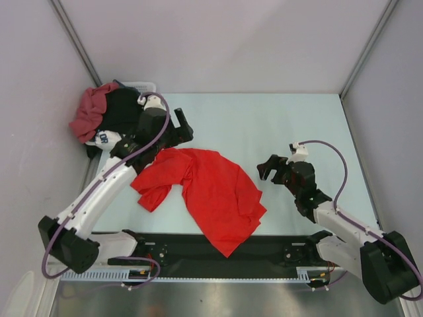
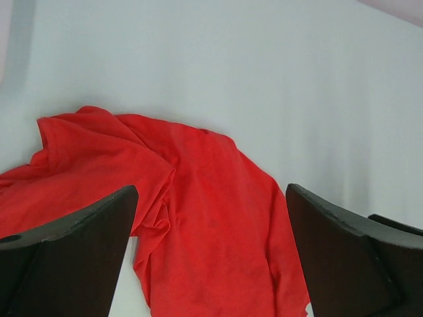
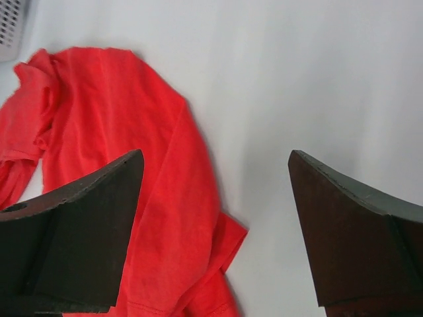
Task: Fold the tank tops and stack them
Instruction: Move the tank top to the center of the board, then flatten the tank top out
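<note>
Black garment (image 1: 123,107) partly covers the maroon tank top (image 1: 89,113).

**Cloth, plastic, smooth table**

You see thin, matt, creased cloth in the bright red tank top (image 1: 218,191); the maroon tank top (image 1: 89,112) is matt cloth too. The table (image 1: 284,119) looks smooth, pale and faintly shiny. The basket (image 1: 144,86) is white plastic mesh. The left gripper (image 2: 211,190) has dark matt fingers (image 2: 73,257).
</note>
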Robot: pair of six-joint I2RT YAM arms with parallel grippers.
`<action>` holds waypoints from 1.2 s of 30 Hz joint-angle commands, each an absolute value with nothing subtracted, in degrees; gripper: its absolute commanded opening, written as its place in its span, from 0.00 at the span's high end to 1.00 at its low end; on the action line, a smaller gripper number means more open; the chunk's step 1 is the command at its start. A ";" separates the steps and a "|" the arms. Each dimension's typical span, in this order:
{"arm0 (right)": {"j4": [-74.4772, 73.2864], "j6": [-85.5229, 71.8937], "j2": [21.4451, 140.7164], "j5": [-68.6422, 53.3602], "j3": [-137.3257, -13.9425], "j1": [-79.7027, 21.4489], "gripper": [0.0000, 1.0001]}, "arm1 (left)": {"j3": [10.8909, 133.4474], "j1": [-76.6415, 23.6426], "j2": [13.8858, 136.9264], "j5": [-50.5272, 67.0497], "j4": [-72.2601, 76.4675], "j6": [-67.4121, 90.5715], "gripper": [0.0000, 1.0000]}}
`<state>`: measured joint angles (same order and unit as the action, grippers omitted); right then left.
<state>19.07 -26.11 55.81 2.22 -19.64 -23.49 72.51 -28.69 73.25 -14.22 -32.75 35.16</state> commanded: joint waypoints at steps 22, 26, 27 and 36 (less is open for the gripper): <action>-23.09 -38.92 61.07 22.29 -37.86 -64.74 0.37 | 48.35 -30.32 65.67 -4.57 -15.48 28.39 0.00; -30.40 -42.10 69.33 30.58 -42.53 -68.81 0.36 | 44.74 -30.41 63.37 -5.01 -14.33 29.00 0.00; -31.02 -42.36 72.56 31.28 -43.15 -69.08 0.37 | 44.48 -30.41 62.93 -4.92 -14.50 29.09 0.00; -29.88 -41.05 79.27 32.43 -44.47 -67.33 0.56 | 40.08 -30.59 56.43 -4.31 -15.91 29.27 0.00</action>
<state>-28.75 -40.47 78.65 28.45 -41.76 -68.36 41.36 -30.15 58.78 -5.45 -17.72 29.02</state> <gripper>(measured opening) 0.458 0.996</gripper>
